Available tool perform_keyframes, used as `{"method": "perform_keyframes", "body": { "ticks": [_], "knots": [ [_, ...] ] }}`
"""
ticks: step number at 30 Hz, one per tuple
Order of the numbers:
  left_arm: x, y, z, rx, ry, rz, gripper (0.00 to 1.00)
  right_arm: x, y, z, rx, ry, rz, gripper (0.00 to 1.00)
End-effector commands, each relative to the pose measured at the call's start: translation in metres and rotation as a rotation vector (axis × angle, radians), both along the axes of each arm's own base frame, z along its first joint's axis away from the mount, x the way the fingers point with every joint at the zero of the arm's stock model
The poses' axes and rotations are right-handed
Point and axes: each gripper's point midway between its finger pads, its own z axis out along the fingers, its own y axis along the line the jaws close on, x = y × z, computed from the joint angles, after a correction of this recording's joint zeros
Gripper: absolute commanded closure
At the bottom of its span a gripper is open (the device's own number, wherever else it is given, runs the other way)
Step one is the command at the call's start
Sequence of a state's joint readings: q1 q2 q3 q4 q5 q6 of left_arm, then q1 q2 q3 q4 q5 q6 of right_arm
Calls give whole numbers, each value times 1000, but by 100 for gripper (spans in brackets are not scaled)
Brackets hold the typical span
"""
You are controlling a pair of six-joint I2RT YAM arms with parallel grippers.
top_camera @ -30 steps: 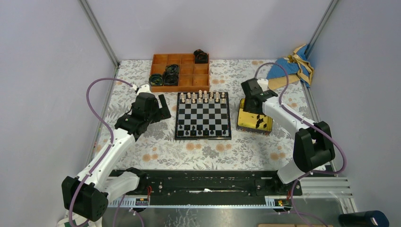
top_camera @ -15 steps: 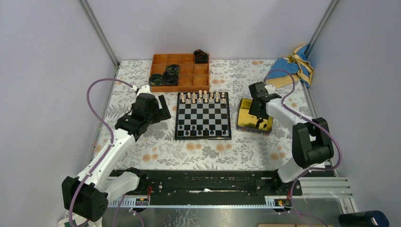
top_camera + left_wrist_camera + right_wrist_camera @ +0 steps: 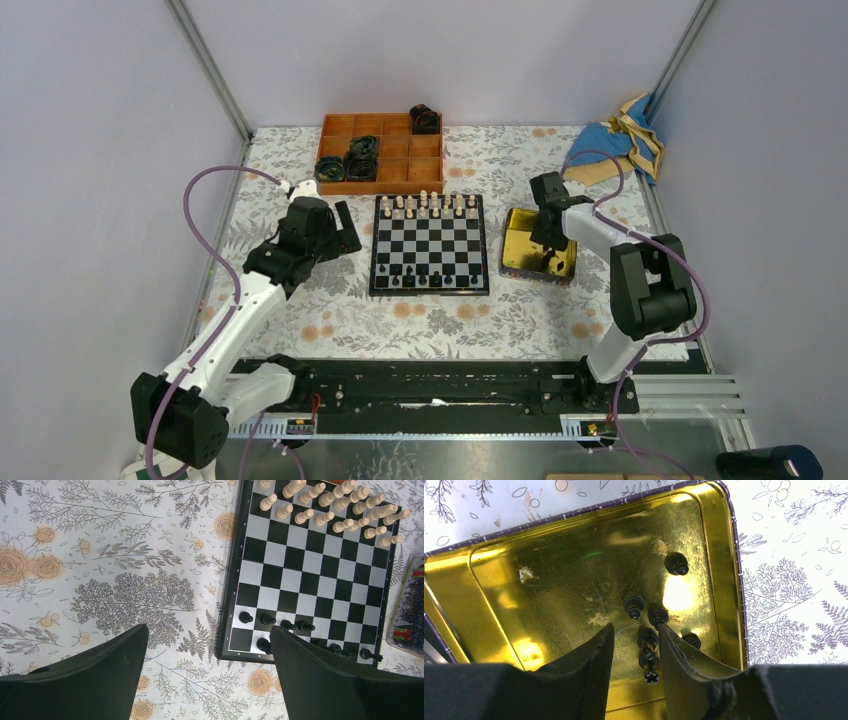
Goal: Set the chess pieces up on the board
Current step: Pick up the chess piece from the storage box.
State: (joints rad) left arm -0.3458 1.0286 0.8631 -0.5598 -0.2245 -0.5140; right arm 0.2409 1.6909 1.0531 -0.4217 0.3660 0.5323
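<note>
The board [image 3: 429, 251] lies mid-table, and it also shows in the left wrist view [image 3: 310, 575]. Cream chessmen [image 3: 430, 205] fill its far rows. A few black chess pieces [image 3: 420, 281] stand on its near rows, seen too from the left wrist [image 3: 269, 619]. More black pieces [image 3: 634, 605] stand in a gold tin [image 3: 522, 252] right of the board. My right gripper [image 3: 548, 245] is down in the tin [image 3: 564, 575], open [image 3: 635, 626], with one crowned black piece [image 3: 647, 652] between its fingers, close to the right finger. My left gripper [image 3: 345, 225] is open and empty [image 3: 208, 629], left of the board.
An orange compartment tray [image 3: 395, 150] with black coiled rings [image 3: 360, 158] stands behind the board. A blue and yellow cloth [image 3: 615, 140] lies at the back right. A black rail [image 3: 430, 385] runs along the near edge. The tablecloth is floral.
My right gripper has come down into the gold tin, over the black pieces. The left arm has not moved.
</note>
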Motion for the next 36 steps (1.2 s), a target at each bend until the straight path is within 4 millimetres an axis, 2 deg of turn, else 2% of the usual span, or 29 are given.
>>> {"method": "perform_keyframes", "body": {
  "ticks": [1,7,16,23,33,36],
  "knots": [
    [7,4,6,17,-28,9,1,19,2,5,22,-44,-14,57],
    [10,3,3,21,-18,5,1,20,0,0,22,-30,-16,60],
    [12,3,1,27,-14,4,1,22,2,6,35,-44,-11,62],
    [13,2,-1,27,-10,3,1,25,1,4,26,-35,-11,64],
    [14,4,-2,33,-8,4,1,28,1,-4,25,-17,-9,69],
    [13,5,-3,33,-5,5,1,30,1,-5,24,-16,-7,75]
  ]
}}
